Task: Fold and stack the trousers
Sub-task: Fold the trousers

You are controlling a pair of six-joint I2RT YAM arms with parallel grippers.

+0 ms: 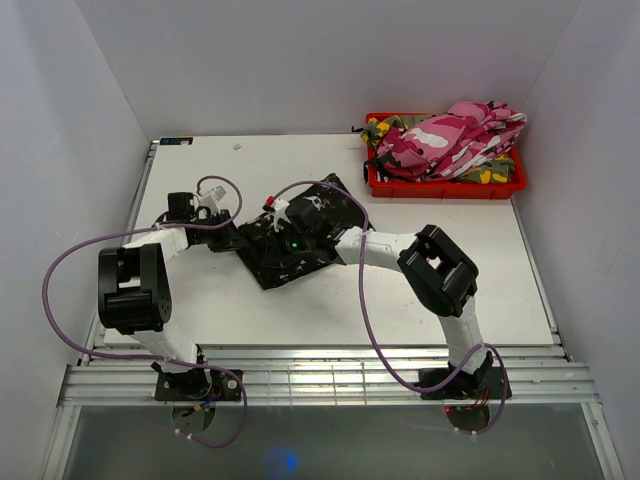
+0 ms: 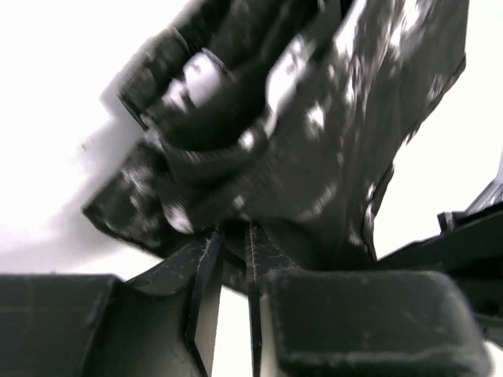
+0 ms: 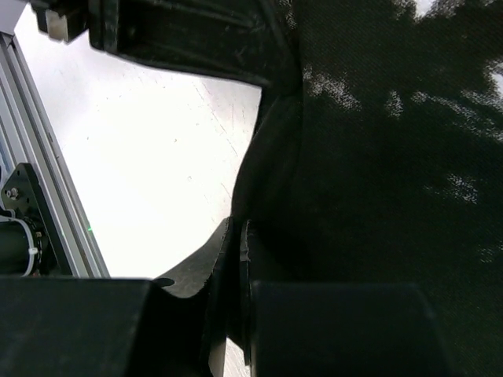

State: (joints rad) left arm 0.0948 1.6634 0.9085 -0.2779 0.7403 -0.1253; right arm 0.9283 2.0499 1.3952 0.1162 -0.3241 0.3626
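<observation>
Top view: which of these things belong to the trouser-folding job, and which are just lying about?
Part of the job: black trousers, pinched by right gripper; pink camouflage trousers; green-yellow camouflage trousers beneath them.

Just there: red bin holding those pairs; purple cables; small white scrap.

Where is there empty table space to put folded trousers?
Bare table lies along the far edge, left of the red bin, and between the bin and the right arm. The middle is crowded with black trousers and both arms.
</observation>
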